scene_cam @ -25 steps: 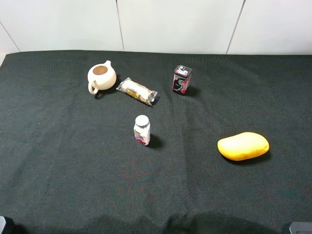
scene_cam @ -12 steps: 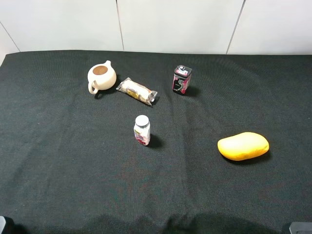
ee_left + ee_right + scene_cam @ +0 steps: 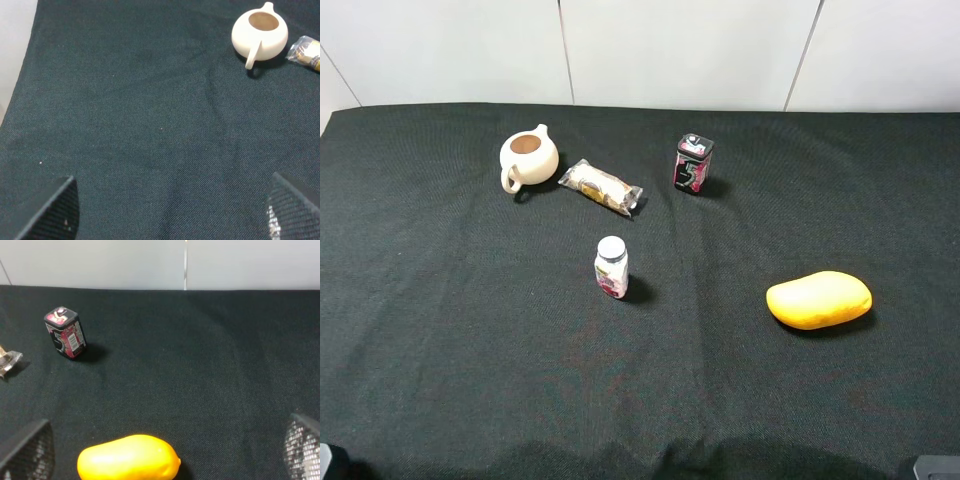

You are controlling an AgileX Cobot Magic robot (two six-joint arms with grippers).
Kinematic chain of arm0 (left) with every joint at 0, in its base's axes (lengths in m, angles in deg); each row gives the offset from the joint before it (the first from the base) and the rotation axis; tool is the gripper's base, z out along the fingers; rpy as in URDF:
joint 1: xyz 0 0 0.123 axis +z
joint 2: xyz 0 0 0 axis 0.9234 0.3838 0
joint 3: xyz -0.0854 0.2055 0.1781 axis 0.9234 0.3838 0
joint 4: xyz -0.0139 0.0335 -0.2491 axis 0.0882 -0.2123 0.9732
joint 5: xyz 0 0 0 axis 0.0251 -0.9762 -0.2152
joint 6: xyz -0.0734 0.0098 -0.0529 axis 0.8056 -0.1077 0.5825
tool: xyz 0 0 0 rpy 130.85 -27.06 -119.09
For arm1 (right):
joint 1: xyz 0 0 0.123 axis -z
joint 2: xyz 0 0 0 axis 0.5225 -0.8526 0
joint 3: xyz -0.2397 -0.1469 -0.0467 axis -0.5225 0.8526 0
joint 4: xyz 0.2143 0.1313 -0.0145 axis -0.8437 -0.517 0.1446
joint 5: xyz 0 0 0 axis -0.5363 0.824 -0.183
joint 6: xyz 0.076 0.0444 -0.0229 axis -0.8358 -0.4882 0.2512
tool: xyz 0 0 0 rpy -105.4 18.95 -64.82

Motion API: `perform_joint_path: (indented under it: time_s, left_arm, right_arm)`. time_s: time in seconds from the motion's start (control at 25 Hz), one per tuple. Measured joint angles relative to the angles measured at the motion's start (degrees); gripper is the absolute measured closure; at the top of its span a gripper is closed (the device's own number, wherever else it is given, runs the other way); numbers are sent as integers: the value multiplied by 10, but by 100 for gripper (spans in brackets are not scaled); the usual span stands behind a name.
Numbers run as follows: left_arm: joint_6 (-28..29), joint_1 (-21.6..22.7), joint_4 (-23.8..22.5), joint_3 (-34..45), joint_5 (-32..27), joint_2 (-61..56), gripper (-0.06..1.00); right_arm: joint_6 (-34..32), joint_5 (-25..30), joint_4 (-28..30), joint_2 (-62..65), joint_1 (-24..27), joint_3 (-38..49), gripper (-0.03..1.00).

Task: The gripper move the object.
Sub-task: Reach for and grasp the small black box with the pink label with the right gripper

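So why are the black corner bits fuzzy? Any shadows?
Left wrist view: the left gripper's fingers look a bit blurry, probably too near the lens; the teapot is sharp. Right wrist view: the right gripper's fingers blur too; the black tin casts a soft shadow. Exterior high view: even light, no glare, small shadow beside the bottle.

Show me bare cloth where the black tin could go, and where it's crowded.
Free: the near strip in front of the small bottle and mango; the left side, nearer than the teapot; the far right, past the black tin. Crowded: around teapot and snack packet, close together.
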Motion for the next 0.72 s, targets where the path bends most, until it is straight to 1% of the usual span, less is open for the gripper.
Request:
perform_joint_path:
  time_s: [0.12,0.24,0.48,0.72]
  left_arm:
    - [0,0,0,0,0,0,15]
    - [0,0,0,0,0,0,15]
    - [0,0,0,0,0,0,15]
    - [0,0,0,0,0,0,15]
  right_arm:
    - [-4,0,0,-12,0,0,27]
    - [-4,-6,-12,-56,0,0,27]
    - [7,-48,-48,-165,0,-4,27]
    - [24,-84,-54,-287,0,-15,27]
